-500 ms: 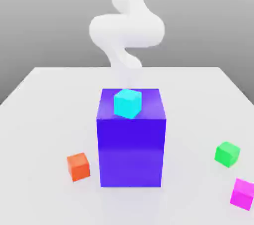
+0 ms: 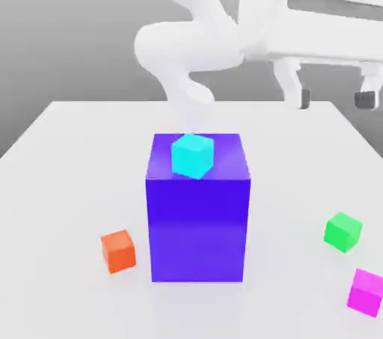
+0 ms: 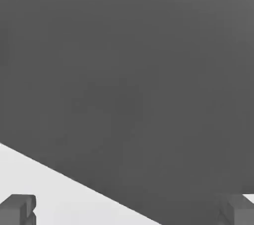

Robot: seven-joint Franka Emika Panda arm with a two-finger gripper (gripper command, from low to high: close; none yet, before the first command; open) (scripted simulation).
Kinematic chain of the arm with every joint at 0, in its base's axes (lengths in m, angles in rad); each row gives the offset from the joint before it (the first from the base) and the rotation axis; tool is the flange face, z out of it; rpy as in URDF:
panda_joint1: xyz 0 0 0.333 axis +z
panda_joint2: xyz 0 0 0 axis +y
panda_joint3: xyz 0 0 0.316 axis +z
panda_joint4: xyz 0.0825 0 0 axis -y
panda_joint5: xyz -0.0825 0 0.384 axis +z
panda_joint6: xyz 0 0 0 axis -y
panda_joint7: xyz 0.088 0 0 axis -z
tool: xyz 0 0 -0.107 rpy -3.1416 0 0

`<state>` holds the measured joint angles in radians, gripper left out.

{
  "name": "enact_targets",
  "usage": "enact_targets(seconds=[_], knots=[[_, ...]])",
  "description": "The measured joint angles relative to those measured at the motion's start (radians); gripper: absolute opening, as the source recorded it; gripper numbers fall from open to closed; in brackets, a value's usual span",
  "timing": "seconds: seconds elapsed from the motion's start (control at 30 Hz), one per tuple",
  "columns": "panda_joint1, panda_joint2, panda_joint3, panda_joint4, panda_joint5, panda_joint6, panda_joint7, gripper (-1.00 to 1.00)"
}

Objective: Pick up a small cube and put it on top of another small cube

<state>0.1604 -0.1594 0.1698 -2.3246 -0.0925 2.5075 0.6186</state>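
Note:
The small magenta cube point(image 2: 367, 292) lies on the white table point(image 2: 67, 180) at the exterior view's near right corner. A green cube point(image 2: 342, 231) sits just behind it, and an orange cube point(image 2: 118, 250) rests left of the big blue block. My gripper point(image 2: 334, 96) hangs high over the table's far right, open, with nothing between its dark fingertips point(image 2: 365, 99). It is well above and behind the magenta cube. In the hand view the gripper point(image 3: 129, 211) shows two grey fingertips point(image 3: 17, 209) wide apart over the table's edge.
A tall blue block point(image 2: 197, 214) stands mid-table with a cyan cube point(image 2: 192, 155) on top of it. The white arm point(image 2: 191, 46) rises behind the block. Bare table surface lies between the block and the green cube.
The hand and gripper have swung into the exterior view at the upper right; half a second ago only the arm's rear links showed. The cubes have not moved.

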Motion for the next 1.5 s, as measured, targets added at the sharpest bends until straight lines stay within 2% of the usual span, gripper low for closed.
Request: enact_targets(seconds=[0.43, 0.57, 0.6, 0.83, 0.97, 1.17, 1.33, 1.4, 1.5], knots=[[0.153, 0.474, 0.087, -0.016, -0.097, 0.152, -0.111, 0.0], [0.203, 0.619, 0.041, 0.01, -0.156, 0.25, -0.079, 0.0], [0.216, 0.652, 0.025, 0.017, -0.169, 0.274, -0.07, -1.0], [0.219, 0.658, 0.023, 0.018, -0.172, 0.278, -0.067, -1.0], [0.182, 0.537, 0.072, -0.01, -0.112, 0.187, -0.113, -1.0], [0.191, 0.326, 0.186, -0.184, -0.039, 0.152, -0.269, -1.0], [0.278, 0.152, 0.249, -0.345, 0.099, 0.154, -0.467, -1.0], [0.337, 0.182, 0.231, -0.363, 0.07, 0.2, -0.459, -1.0], [0.327, 0.282, 0.171, -0.362, -0.035, 0.292, -0.387, -1.0]])
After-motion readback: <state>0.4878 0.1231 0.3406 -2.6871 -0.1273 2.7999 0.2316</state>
